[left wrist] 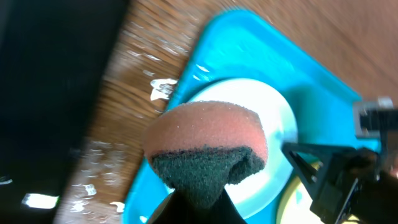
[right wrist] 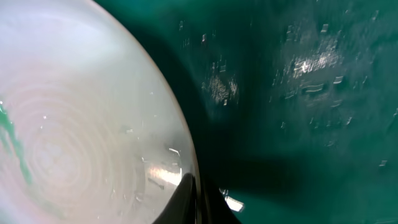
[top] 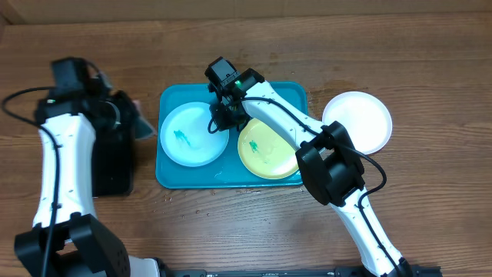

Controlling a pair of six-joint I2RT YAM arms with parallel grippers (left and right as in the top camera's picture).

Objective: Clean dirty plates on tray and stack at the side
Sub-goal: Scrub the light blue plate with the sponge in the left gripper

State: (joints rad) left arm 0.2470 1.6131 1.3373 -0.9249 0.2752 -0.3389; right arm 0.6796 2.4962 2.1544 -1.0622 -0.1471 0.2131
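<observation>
The teal tray (top: 231, 178) holds the pale blue plate (top: 192, 150) on its left and the yellow-green plate (top: 261, 160) on its right, both with teal smears. The white plate (top: 357, 123) lies on the table right of the tray. My right gripper (top: 221, 117) is shut on the pale blue plate's right rim; the right wrist view shows that rim (right wrist: 81, 124) between the fingers (right wrist: 198, 202) over the tray floor (right wrist: 298, 124). My left gripper (top: 138, 123) is left of the tray, shut on a pink sponge with a dark scouring side (left wrist: 208, 146).
A black tray (top: 111, 165) lies on the wooden table left of the teal tray, under my left arm. Wet flecks show on the wood beside the teal tray's left edge (left wrist: 161, 90).
</observation>
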